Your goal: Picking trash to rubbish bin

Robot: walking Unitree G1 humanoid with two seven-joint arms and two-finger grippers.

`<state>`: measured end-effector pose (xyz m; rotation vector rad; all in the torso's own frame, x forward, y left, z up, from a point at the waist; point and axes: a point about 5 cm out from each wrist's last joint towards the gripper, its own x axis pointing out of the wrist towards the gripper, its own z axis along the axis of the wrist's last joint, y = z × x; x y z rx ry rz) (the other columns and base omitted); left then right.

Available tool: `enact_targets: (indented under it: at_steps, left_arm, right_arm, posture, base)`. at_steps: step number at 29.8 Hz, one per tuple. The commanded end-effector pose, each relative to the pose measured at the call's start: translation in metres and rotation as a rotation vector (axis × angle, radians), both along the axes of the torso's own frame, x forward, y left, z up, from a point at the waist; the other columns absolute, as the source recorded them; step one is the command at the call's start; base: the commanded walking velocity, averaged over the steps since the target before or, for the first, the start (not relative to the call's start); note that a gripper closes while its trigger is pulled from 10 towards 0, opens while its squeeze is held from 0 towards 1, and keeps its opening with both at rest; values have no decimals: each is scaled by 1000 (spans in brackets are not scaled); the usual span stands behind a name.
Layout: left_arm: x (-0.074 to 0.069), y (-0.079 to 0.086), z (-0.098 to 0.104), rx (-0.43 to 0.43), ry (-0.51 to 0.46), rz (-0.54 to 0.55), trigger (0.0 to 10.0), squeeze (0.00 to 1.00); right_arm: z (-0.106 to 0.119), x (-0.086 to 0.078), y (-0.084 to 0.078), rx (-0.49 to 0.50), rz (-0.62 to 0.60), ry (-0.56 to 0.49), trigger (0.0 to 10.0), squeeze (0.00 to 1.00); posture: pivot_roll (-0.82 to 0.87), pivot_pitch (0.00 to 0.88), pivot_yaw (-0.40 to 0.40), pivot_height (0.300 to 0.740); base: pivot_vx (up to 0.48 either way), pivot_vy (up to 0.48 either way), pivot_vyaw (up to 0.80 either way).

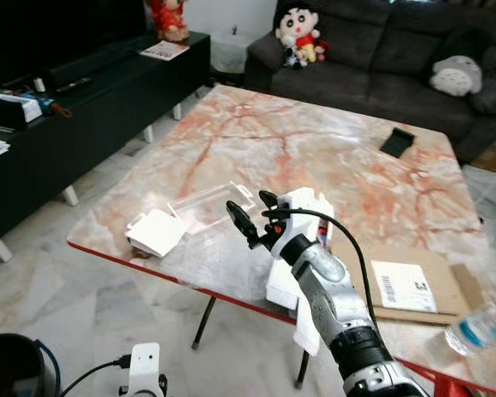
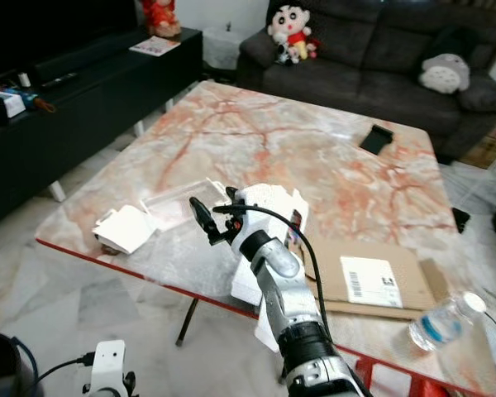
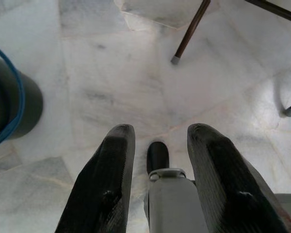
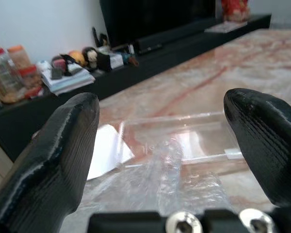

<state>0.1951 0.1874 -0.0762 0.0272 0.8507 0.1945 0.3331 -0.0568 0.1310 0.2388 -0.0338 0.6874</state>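
The right hand [image 1: 252,217] hovered open above the clear plastic tray [image 1: 208,204] on the table [image 1: 314,141]; the left hand [image 3: 160,160] hung open beside the bin [image 3: 9,104]

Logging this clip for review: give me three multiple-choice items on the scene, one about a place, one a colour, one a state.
1. Where does the water bottle lie?
A. on the table's near right corner
B. on the sofa
C. on the TV cabinet

2. What colour is the table edge?
A. blue
B. red
C. green

3. How do the right gripper jaws stand?
A. shut on the cardboard
B. shut, empty
C. open over clear plastic packaging

Key: 1 A, it rests beside the cardboard; 2 B, red trim runs along the near side; 3 C, the wrist view shows them spread.
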Motion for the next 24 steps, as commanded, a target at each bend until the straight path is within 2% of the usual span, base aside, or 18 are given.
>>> enact_targets:
  at_steps: [1, 8, 24]
  left_arm:
    - [-4, -2, -2, -10, 15, 3, 10000, 0]
    - [-4, -3, -3, -15, 20, 1, 10000, 0]
    - [-8, -5, -5, -22, 41, -15, 10000, 0]
  right_arm:
    - [7, -1, -1, -7, 22, -19, 10000, 0]
    - [9, -11, 1, -39, 115, -25, 10000, 0]
    - [-21, -10, -1, -107, 35, 108, 10000, 0]
  posture:
    - [-39, 0, -92, 740]
    - [-44, 0, -92, 740]
    - [-38, 0, -93, 740]
  base:
    - [0, 0, 0]
    - [0, 0, 0]
    - [0, 0, 0]
